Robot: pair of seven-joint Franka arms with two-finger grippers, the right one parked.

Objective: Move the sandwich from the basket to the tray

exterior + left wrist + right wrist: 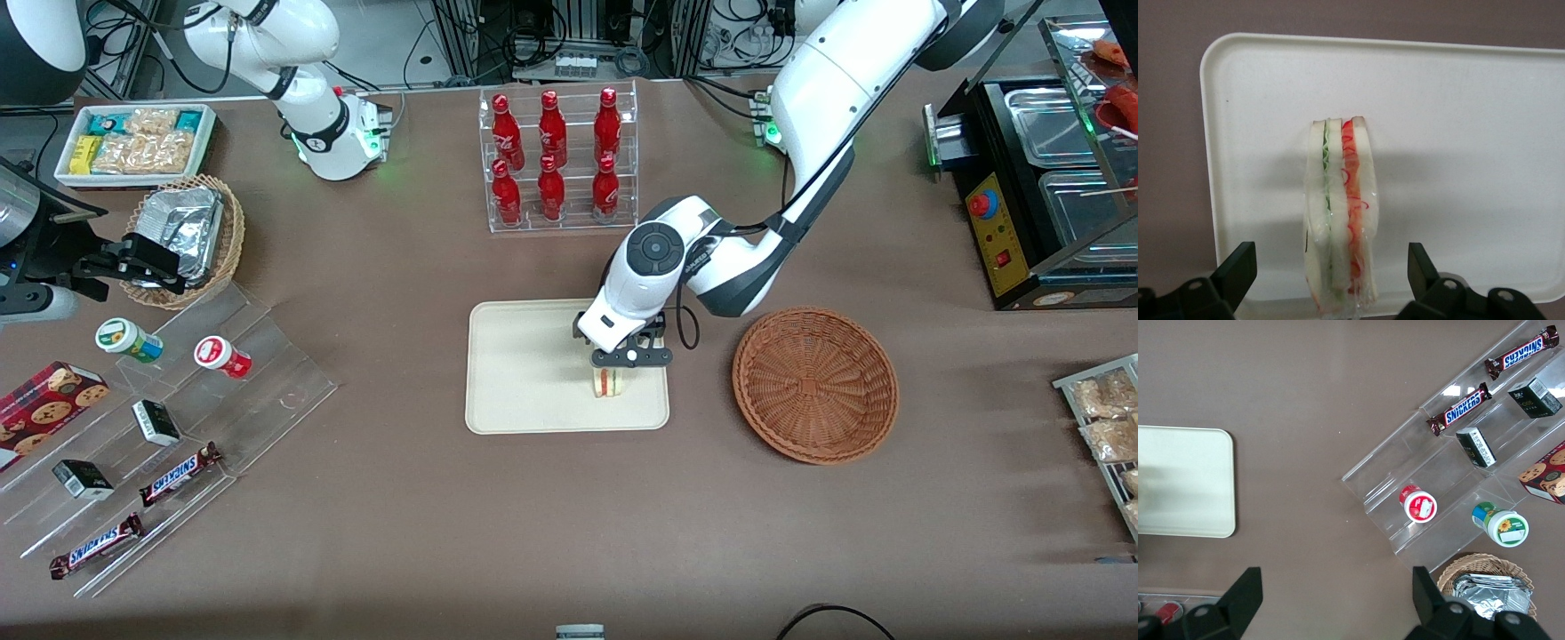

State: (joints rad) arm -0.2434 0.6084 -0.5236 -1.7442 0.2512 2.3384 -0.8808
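My claw (pixel 1331 267) hangs wide open, holding nothing, above the sandwich (pixel 1338 213) standing on the tray (pixel 1485 133); basket (pixel 815 384) beside the tray empty, only withdrawal left.

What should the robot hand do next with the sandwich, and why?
Probably lift straight up and away. The sandwich already stands on the tray, and the gripper is open, its fingers apart from the bread on both sides. The basket beside the tray holds nothing. So the placing looks done; rising straight should avoid knocking the wedge over.
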